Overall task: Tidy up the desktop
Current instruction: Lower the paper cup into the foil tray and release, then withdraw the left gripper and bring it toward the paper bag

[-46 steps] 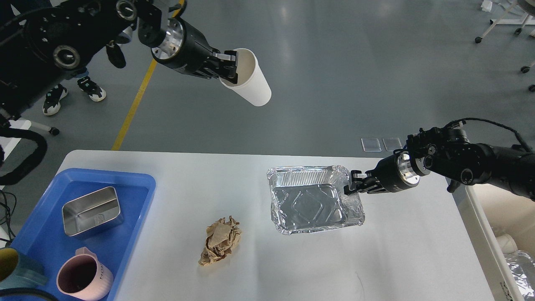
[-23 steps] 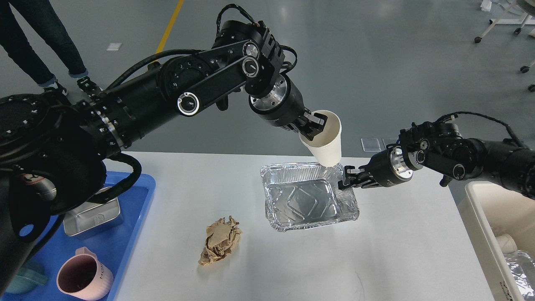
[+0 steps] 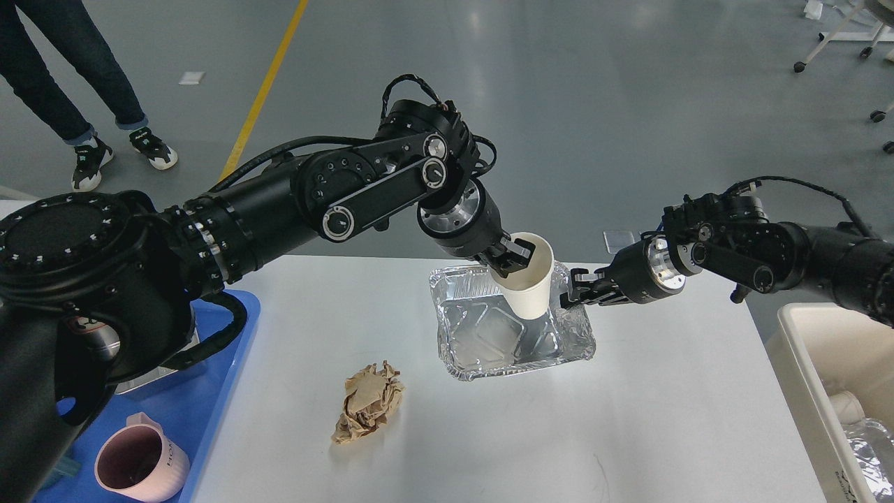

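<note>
Desktop [image 3: 663, 419]: cup [image 3: 529, 286] over foil tray [image 3: 482, 356]

The white desktop [image 3: 663, 419] carries crumpled paper [image 3: 368, 411] and a blue tray [image 3: 209, 419], with a foil tray held above it.

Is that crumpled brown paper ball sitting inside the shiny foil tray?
No, the crumpled brown paper lies on the bare white desktop, apart from the foil tray, over which the white paper cup is held.

Left arm reaching in from the left, elbow raised, wrist angled down and rightward; left gripper [image 3: 515, 257] clamped on the rim of a white paper cup [image 3: 529, 282]. Right arm stretched in from the right, nearly level; right gripper [image 3: 571, 292] pinching the foil tray [image 3: 489, 335] edge.
</note>
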`<state>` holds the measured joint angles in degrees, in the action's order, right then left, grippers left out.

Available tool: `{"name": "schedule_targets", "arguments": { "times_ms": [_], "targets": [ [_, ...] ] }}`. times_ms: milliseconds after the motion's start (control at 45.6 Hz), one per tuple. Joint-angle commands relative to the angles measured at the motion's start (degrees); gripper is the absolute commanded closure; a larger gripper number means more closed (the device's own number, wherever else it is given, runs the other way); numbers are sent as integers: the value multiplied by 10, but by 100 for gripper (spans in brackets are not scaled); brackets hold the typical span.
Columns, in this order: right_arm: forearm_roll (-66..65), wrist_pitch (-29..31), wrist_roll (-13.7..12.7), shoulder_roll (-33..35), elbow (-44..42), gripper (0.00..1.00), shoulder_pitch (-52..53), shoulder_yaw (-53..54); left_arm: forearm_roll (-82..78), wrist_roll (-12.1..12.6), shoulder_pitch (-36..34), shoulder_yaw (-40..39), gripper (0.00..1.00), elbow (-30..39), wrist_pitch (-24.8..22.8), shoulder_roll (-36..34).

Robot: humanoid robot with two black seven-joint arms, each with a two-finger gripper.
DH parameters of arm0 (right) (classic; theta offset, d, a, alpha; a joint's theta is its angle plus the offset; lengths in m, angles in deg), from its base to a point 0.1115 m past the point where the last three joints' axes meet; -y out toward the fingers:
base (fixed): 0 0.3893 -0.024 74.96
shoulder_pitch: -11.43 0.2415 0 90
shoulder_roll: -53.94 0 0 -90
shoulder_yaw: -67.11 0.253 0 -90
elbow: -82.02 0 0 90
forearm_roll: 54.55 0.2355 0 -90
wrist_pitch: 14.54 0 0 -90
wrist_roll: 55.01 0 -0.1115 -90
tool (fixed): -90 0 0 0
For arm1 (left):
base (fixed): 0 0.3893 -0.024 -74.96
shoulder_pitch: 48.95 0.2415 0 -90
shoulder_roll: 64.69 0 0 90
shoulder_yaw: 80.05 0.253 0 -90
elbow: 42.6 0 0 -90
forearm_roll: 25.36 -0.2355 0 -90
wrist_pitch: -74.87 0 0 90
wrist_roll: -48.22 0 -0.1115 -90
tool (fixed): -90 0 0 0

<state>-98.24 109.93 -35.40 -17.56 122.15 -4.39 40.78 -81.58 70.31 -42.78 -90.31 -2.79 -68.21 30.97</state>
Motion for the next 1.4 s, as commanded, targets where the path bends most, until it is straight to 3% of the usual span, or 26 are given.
{"name": "schedule_targets", "arguments": {
  "times_ms": [0, 219, 285, 373, 548, 812, 900, 965, 1009, 1053, 1141, 1229, 1272, 1316, 1382],
  "targets": [
    [0, 0, 0, 0, 0, 100, 4, 0, 1, 1, 6, 2, 94, -1, 13, 0],
    [0, 0, 0, 0, 2, 100, 4, 0, -1, 2, 31, 3, 76, -20, 56, 9],
    [0, 0, 0, 1, 2, 100, 4, 0, 0, 4, 40, 2, 60, -29, 68, 13],
    [0, 0, 0, 2, 2, 100, 4, 0, 2, 10, 46, 2, 51, -31, 88, 13],
    [0, 0, 0, 3, 3, 100, 4, 0, 13, 11, 46, -9, 22, -31, 126, 13],
    [0, 0, 1, 10, 5, 100, 2, 0, 117, 11, 22, -13, 5, -31, 153, -9],
    [0, 0, 1, 16, 7, 100, 2, 0, 148, 11, 17, -25, 5, -31, 154, -35],
    [0, 0, 1, 16, 7, 100, 2, 0, 154, -4, 19, -32, 5, -30, 154, -54],
    [0, 0, 1, 16, 7, 100, 2, 0, 154, -20, 21, -40, 5, -25, 153, -67],
    [0, 0, 1, 16, 7, 100, 3, 0, 154, -57, 24, -47, 5, -23, 153, -83],
    [0, 0, 1, 16, 7, 100, 3, 0, 152, -157, 34, -43, 3, -12, 143, -118],
    [0, 0, 1, 16, 7, 100, 3, 0, 122, -275, 54, -43, 3, -2, 147, -161],
    [0, 0, 1, 17, 6, 100, 4, 0, 98, -320, 67, -44, 3, -2, 150, -179],
    [0, 0, 1, 17, 5, 100, 4, 0, 75, -349, 82, -50, 3, -2, 155, -197],
    [0, 0, 1, 20, 5, 100, 4, 0, 60, -362, 111, -51, 3, 0, 164, -226]
  ]
}}
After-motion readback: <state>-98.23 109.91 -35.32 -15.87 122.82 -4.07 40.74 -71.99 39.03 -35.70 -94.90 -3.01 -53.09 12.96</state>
